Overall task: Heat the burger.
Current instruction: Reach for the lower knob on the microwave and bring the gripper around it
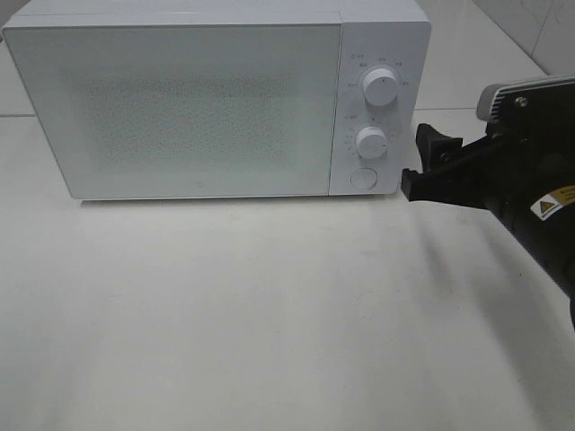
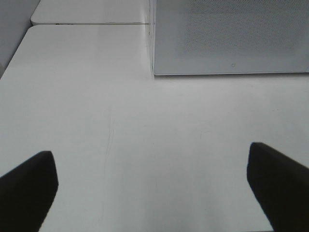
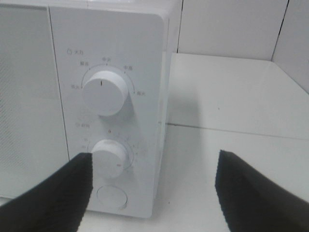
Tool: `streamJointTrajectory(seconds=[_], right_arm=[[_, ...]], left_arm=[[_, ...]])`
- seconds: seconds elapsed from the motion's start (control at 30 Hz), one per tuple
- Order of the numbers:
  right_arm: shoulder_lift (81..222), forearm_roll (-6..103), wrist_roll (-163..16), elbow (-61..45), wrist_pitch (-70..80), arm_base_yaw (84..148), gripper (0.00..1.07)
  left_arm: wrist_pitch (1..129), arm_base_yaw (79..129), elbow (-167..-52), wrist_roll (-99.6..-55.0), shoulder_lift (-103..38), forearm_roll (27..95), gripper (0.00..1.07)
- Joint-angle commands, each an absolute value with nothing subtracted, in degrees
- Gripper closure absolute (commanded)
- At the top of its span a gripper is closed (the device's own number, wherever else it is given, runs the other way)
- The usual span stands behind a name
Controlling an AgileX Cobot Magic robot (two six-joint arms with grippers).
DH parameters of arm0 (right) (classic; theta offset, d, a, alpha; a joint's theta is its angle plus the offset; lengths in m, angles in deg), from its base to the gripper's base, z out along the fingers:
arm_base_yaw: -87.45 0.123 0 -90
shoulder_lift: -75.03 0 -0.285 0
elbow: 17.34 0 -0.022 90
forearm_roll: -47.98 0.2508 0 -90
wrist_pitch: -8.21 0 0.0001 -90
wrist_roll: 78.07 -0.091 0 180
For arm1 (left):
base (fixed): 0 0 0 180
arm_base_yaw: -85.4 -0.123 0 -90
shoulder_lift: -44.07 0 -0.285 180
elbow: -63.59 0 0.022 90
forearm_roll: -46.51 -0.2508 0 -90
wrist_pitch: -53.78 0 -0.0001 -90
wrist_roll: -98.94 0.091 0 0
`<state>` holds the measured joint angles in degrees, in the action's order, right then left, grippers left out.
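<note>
The burger is out of view in every frame. The white microwave [image 1: 180, 99] stands at the back of the table with its door shut; nothing shows through the door. My right gripper [image 1: 415, 162] is open and empty, just right of the microwave's control panel. In the right wrist view [image 3: 154, 157] one finger [image 3: 63, 193] lies just left of the lower knob [image 3: 110, 157], and the upper knob [image 3: 104, 92] and round button [image 3: 112, 197] show. My left gripper [image 2: 149, 152] is open and empty above the bare table, facing the microwave's door [image 2: 231, 38]; the high view does not show it.
The white table [image 1: 269, 314] stretches in front of the microwave. The panel carries an upper knob [image 1: 380, 89], a lower knob [image 1: 370, 141] and a round button [image 1: 363, 177]. A tiled wall [image 3: 227, 24] stands behind, and a second white surface [image 2: 87, 12] adjoins at the far left.
</note>
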<state>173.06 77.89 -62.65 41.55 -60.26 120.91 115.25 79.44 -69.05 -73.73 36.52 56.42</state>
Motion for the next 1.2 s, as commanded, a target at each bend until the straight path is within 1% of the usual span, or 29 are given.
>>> streamJointTrajectory(seconds=[0.03,0.07,0.13,0.17,0.23,0.33,0.4,0.5,0.6,0.67,0.77,1.1,1.2], right_arm=[[175.06,80.98,-61.74,41.6,-66.51,123.84,0.37],[175.06,80.98,-61.74,41.6,-66.51,123.84,0.37],[176.5,83.73,-61.74,41.09,-68.0,126.47,0.37],[176.5,83.73,-61.74,41.09,-68.0,126.47,0.37],[179.02,88.6,-61.74,39.94,-71.49,129.62,0.37],[179.59,89.46,-61.74,39.77,-72.12,130.08,0.37],[182.11,93.3,-61.74,37.48,-72.01,131.91,0.37],[183.83,94.39,-61.51,35.7,-72.06,132.77,0.36],[184.29,94.62,-61.22,35.19,-72.06,133.0,0.35],[186.18,95.08,-60.93,32.89,-71.89,133.0,0.31],[186.64,95.25,-60.93,31.12,-70.23,133.0,0.28],[187.21,95.48,-60.93,27.51,-70.69,132.77,0.31],[190.19,95.48,-60.93,25.85,-71.89,130.83,0.31]], left_arm=[[115.37,79.84,-68.88,-74.19,37.95,57.11,0.07],[115.37,79.84,-68.88,-74.19,37.95,57.11,0.07],[115.37,79.84,-68.88,-74.19,37.95,57.11,0.07],[115.37,79.84,-68.88,-74.19,37.95,57.11,0.07],[115.37,79.84,-68.88,-74.19,37.95,57.11,0.07],[115.37,79.84,-68.88,-74.19,37.95,57.11,0.07],[115.37,79.84,-68.88,-74.19,37.95,57.11,0.07],[115.37,79.84,-68.88,-74.19,37.95,57.11,0.07],[115.37,79.84,-68.88,-74.19,37.95,57.11,0.07],[115.37,79.84,-68.88,-74.19,37.95,57.11,0.07],[115.37,79.84,-68.88,-74.19,37.95,57.11,0.07],[115.37,79.84,-68.88,-74.19,37.95,57.11,0.07],[115.37,79.84,-68.88,-74.19,37.95,57.11,0.07]])
